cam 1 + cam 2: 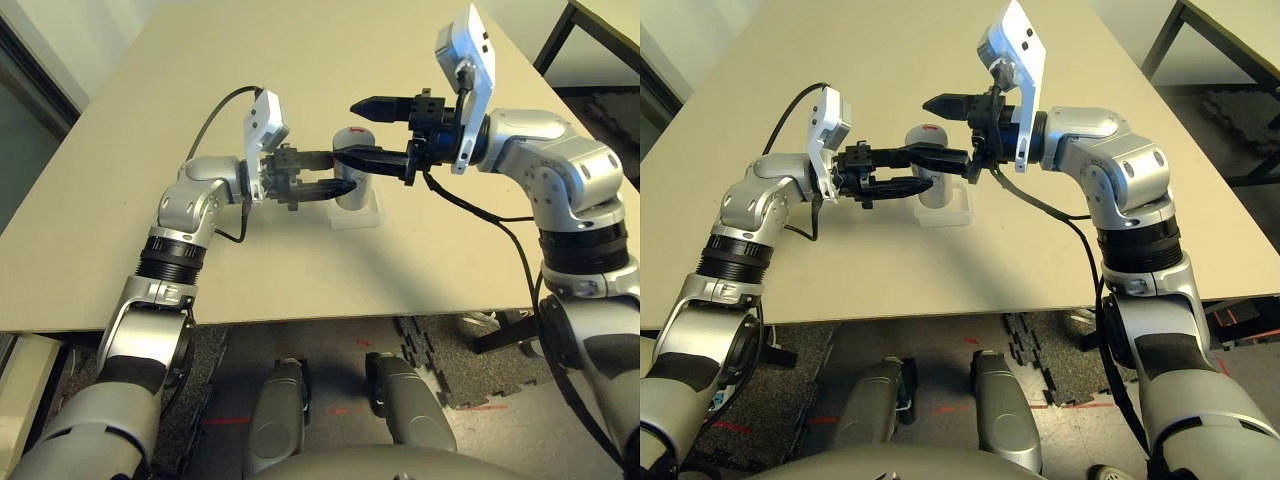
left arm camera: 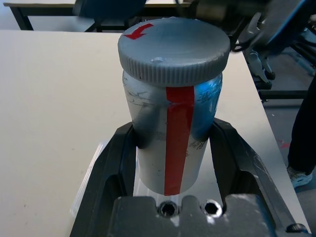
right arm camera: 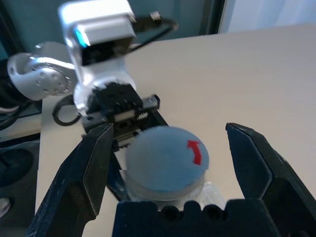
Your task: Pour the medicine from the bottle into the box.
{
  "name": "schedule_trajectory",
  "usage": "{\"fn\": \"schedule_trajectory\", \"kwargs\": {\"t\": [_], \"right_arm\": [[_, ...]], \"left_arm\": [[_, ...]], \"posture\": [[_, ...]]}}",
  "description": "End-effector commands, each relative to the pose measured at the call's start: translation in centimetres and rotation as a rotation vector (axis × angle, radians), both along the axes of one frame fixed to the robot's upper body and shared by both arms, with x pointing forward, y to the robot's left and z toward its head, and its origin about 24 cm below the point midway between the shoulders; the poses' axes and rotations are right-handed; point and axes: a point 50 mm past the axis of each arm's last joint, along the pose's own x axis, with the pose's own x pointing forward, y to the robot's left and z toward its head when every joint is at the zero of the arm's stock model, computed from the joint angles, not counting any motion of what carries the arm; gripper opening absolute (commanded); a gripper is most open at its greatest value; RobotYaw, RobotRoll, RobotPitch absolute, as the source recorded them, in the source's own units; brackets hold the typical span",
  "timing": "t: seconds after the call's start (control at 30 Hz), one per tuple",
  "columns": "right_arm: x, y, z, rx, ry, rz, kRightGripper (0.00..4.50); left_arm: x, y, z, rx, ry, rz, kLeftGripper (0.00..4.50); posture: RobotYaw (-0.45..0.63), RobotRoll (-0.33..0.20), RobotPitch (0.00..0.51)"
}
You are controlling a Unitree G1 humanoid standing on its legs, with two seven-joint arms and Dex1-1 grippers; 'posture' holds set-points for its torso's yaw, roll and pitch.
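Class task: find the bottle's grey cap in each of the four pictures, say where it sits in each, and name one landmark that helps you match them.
Left eye view: cap at centre, behind the right gripper.
Right eye view: cap left of centre, above the left gripper.
Left wrist view: cap at upper centre, on top of the bottle.
Right wrist view: cap at lower centre, between the open fingers.
Shared landmark: the red arrow on the cap.

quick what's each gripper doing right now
Left gripper: shut on the bottle.
Right gripper: open, its fingers either side of the cap, not gripping it.
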Motion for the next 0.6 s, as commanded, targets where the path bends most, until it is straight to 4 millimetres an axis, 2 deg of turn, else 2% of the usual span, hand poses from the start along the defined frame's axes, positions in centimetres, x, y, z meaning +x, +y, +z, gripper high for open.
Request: {"fn": "schedule_trajectory", "kwargs": {"t": [0.03,0.3,0.6], "right_arm": [[0.2,0.2,0.1,-0.014,-0.016,0.011,4.5],[0.6,-0.6,0.0,-0.02,-0.015,-0.021,4.5],[0.2,-3.1,-0.2,-0.019,-0.003,-0.095,4.5]], "left_arm": [[-0.3,-0.1,-0.2,-0.002,0.006,0.0,2.37],[-0.3,-0.1,-0.3,-0.005,0.009,0.007,2.37],[-0.2,0.1,-0.5,-0.006,0.013,0.014,2.37]], "posture": [[-0.06,0.0,0.125],[-0.07,0.0,0.129],[-0.08,0.0,0.133]]}}
